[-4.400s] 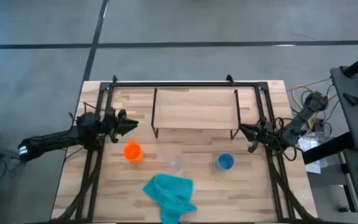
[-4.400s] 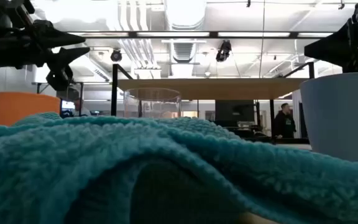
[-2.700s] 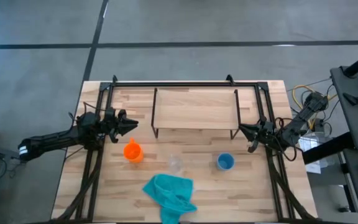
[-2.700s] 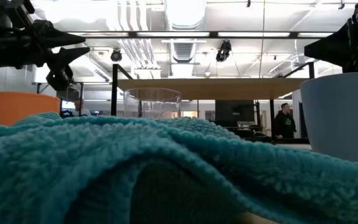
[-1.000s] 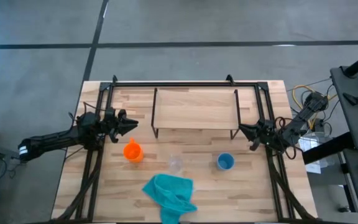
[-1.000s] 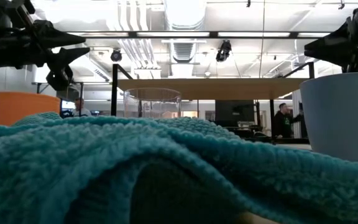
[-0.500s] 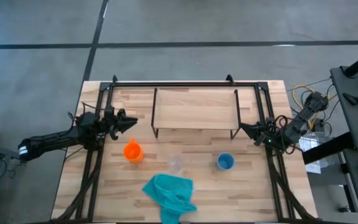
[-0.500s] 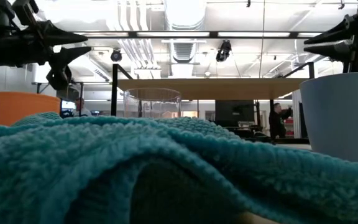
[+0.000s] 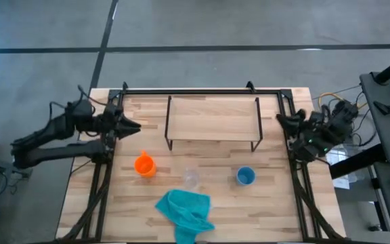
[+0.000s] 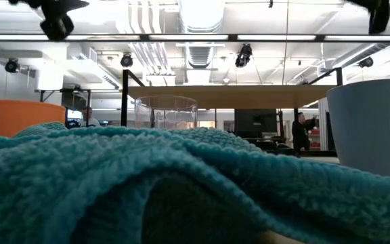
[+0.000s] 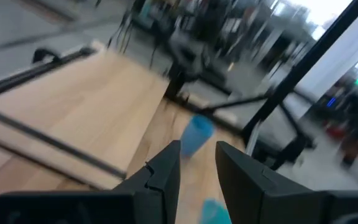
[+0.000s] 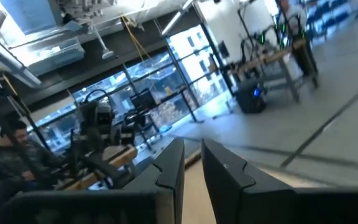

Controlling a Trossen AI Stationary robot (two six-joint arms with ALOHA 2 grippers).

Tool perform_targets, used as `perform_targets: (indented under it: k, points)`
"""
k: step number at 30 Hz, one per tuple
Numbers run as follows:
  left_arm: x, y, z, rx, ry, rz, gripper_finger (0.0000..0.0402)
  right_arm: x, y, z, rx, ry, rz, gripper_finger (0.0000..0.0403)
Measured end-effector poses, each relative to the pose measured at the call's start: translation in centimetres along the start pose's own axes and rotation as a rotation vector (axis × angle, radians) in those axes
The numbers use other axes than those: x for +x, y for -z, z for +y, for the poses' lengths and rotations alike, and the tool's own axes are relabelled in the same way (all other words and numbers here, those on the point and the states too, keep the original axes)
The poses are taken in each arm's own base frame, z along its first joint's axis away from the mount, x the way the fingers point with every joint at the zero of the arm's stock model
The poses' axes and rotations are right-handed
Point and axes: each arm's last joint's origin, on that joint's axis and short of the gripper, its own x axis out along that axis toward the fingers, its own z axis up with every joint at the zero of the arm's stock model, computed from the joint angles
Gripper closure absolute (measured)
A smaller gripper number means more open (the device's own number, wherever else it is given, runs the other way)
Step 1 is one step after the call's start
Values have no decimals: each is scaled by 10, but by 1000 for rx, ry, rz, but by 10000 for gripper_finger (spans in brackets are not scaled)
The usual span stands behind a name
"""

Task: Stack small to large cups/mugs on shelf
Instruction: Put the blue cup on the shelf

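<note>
Left gripper (image 9: 135, 127) is hovering at nine o'clock, fingers nearly together and holding nothing. The orange mug (image 9: 144, 165), clear glass cup (image 9: 191, 178) and blue cup (image 9: 245, 176) are sitting around six o'clock, the shelf (image 9: 212, 116) at twelve. Right gripper (image 9: 281, 120) is rising at three o'clock, empty, narrowly parted. That see-through glass is well clear of both grippers

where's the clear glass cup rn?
High view: the clear glass cup stands on the table between the orange mug and blue cup, just behind the teal cloth.
</note>
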Motion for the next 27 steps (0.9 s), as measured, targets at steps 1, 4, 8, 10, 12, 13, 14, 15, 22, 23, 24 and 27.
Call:
perform_targets:
  k: [1, 4, 8, 10, 12, 13, 14, 15, 22, 23, 24, 27]
  points:
    - [0, -8, -4, 19, -10, 23, 314, 1, -10, 2, 3, 1, -9, 351]
    - [3, -38, -16, 90, 8, 30, 314, 3, -38, 5, 54, 6, -35, 351]
    - [14, -65, -26, 128, 19, 124, 314, 5, -74, 4, 159, 13, -69, 351]
    - [25, -71, -25, 137, -4, 209, 314, 5, -88, 3, 188, 14, -78, 351]
    - [37, -75, -23, 148, -20, 270, 314, 5, -100, 2, 149, 15, -76, 351]
    - [42, -78, -22, 151, -21, 278, 314, 5, -103, 2, 83, 11, -62, 351]
    - [45, -81, -23, 154, -19, 274, 314, 6, -102, 4, -1, -3, -41, 351]
    - [50, -84, -22, 155, -17, 272, 314, 7, -100, 8, -85, -13, -14, 351]
    - [57, -107, -33, 201, 38, 213, 314, 19, -89, 45, -284, -30, 78, 351]
    - [57, -110, -34, 210, 43, 201, 314, 21, -89, 50, -291, -31, 81, 351]
    - [56, -113, -36, 216, 50, 191, 314, 23, -91, 55, -287, -31, 82, 351]
    - [58, -113, -36, 211, 44, 208, 314, 29, -100, 70, -264, -30, 82, 351]
